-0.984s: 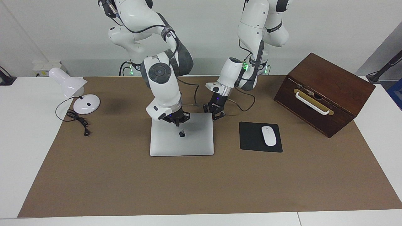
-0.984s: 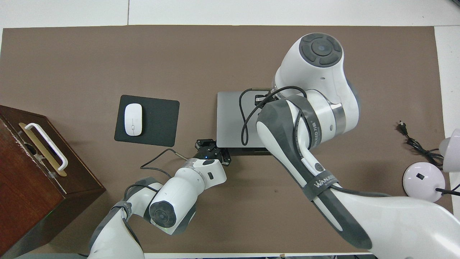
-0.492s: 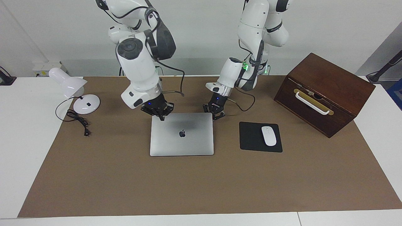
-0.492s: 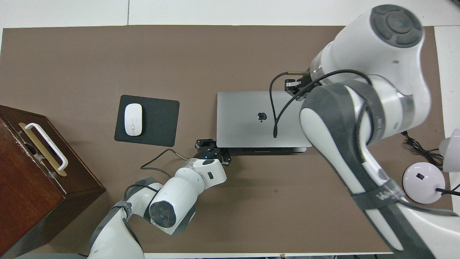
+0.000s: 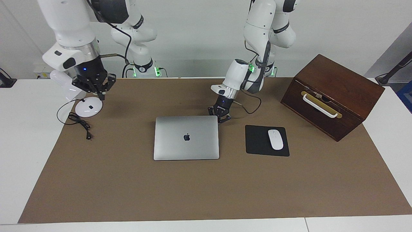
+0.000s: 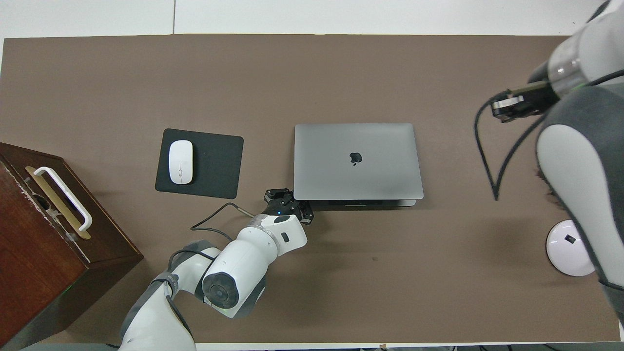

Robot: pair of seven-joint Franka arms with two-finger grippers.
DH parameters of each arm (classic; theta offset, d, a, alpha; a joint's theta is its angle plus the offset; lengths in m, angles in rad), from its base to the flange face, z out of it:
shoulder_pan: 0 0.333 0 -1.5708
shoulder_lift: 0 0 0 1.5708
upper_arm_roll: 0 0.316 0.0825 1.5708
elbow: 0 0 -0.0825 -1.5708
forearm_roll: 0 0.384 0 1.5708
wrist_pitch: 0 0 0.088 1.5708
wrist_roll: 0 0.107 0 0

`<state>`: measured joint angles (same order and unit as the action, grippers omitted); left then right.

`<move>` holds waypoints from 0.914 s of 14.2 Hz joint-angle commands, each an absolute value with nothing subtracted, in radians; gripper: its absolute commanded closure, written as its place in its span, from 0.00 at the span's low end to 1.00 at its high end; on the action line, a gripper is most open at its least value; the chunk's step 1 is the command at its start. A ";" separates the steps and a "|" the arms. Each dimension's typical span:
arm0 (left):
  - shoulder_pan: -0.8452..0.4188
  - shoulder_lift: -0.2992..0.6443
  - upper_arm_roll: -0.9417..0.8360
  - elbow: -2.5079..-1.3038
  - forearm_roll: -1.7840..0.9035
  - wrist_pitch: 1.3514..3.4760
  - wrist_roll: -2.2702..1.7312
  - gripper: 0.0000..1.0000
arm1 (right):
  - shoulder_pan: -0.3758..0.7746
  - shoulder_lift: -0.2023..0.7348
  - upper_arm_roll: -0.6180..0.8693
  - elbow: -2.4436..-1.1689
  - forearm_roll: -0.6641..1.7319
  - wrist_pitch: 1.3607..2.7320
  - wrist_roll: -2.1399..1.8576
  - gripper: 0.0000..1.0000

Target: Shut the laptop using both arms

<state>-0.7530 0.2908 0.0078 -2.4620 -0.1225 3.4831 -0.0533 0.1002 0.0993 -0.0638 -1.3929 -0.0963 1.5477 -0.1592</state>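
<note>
I see a white table (image 5: 19, 135) under a brown mat (image 5: 206, 190), with a plain white wall (image 5: 199, 32) past it. My right gripper (image 5: 94, 86) hangs over the mat, between the laptop and the white desk lamp (image 5: 74, 93); lighting is even.

One sign, no legible words
A dark apple logo (image 5: 186, 137) stands at the middle of the lid of the closed laptop (image 5: 173, 148); lettering runs along a dark band on an arm (image 5: 279, 29) in the facing view, but it cannot be read, and nothing else bears readable text or numbers
</note>
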 commanded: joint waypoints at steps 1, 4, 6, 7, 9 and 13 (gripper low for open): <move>-0.752 0.267 0.009 -2.491 -0.103 3.456 -0.083 1.00 | 0.054 0.062 -0.049 -1.413 -0.106 1.520 -0.199 0.68; -0.752 0.239 0.009 -2.513 -0.103 3.439 -0.084 1.00 | 0.022 -0.027 -0.049 -1.532 -0.095 1.517 -0.181 0.11; -0.750 0.213 0.009 -2.529 -0.103 3.425 -0.084 1.00 | -0.024 -0.064 -0.051 -1.612 0.006 1.560 -0.131 0.00; -0.750 0.200 0.008 -2.539 -0.103 3.416 -0.084 1.00 | -0.029 -0.071 -0.051 -1.624 0.018 1.568 -0.117 0.00; -0.750 0.169 0.009 -2.540 -0.103 3.357 -0.084 1.00 | -0.018 -0.071 -0.049 -1.625 0.025 1.569 -0.045 0.00; -0.727 0.011 0.008 -2.540 -0.104 3.098 -0.084 1.00 | -0.014 -0.071 -0.038 -1.626 0.025 1.572 0.023 0.00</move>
<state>-0.7427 0.1446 0.0072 -2.5035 -0.1226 3.2495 -0.0683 -0.0061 -0.0449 -0.0455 -1.5883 0.0129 1.5461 0.0033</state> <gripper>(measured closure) 0.991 0.000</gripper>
